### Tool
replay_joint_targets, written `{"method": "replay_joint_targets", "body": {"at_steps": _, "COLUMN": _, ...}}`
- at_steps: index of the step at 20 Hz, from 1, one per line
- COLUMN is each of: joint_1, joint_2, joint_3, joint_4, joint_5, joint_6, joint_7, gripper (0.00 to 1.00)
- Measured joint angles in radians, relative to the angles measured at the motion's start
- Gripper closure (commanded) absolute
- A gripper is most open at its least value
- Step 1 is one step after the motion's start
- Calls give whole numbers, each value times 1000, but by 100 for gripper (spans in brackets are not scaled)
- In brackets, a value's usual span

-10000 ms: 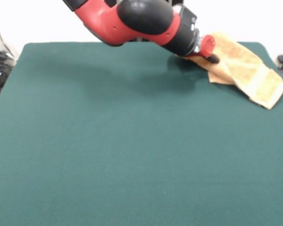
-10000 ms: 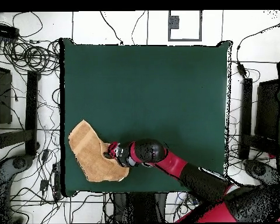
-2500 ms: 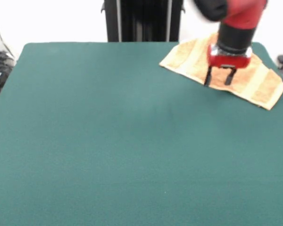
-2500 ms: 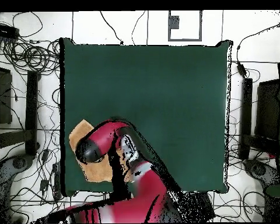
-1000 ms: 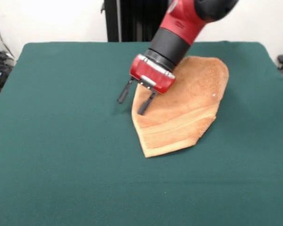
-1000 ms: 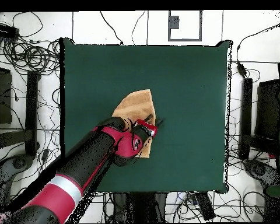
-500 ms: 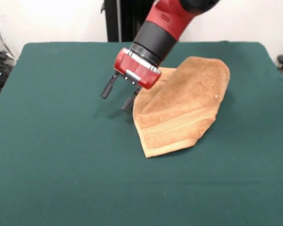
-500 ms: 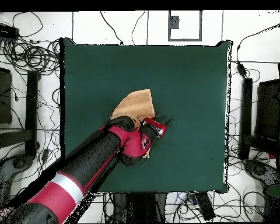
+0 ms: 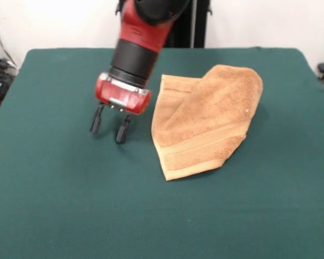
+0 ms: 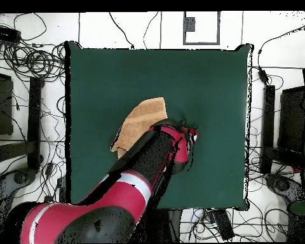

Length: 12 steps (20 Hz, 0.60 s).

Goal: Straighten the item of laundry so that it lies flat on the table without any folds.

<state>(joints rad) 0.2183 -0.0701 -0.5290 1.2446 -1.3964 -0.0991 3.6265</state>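
Note:
The orange-tan towel (image 9: 205,118) lies on the dark green table (image 9: 59,199) a little right of centre. It is folded over on itself into a pointed shape, and its woven band runs near the front edge. In the overhead view the towel (image 10: 139,121) shows partly under the arm. My gripper (image 9: 109,123) is left of the towel, apart from it, just above the cloth top. It is open and empty. In the overhead view the gripper (image 10: 192,131) is at the arm's end.
Cables, stands and boxes (image 10: 28,95) crowd the floor round the table. My red and black arm (image 10: 136,184) crosses the table's robot-side half in the overhead view.
My gripper has moved off the towel's left edge to the left in the front view, and is lower. The towel's upper left flap now shows; the towel has moved from the back right to nearer the centre.

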Motion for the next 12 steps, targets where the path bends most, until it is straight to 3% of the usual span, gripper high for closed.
{"method": "replay_joint_targets", "body": {"at_steps": 3, "joint_1": 0, "joint_2": 8, "joint_3": -1, "joint_4": -35, "joint_5": -223, "joint_6": -167, "joint_7": 113, "gripper": 0}}
{"method": "replay_joint_targets", "body": {"at_steps": 4, "joint_1": -4, "joint_2": 11, "joint_3": -1, "joint_4": -62, "joint_5": -329, "joint_6": -282, "joint_7": 216, "gripper": 0}}
{"method": "replay_joint_targets", "body": {"at_steps": 12, "joint_1": -22, "joint_2": 26, "joint_3": -11, "joint_4": -141, "joint_5": -438, "joint_6": -487, "joint_7": 540, "gripper": 0}}
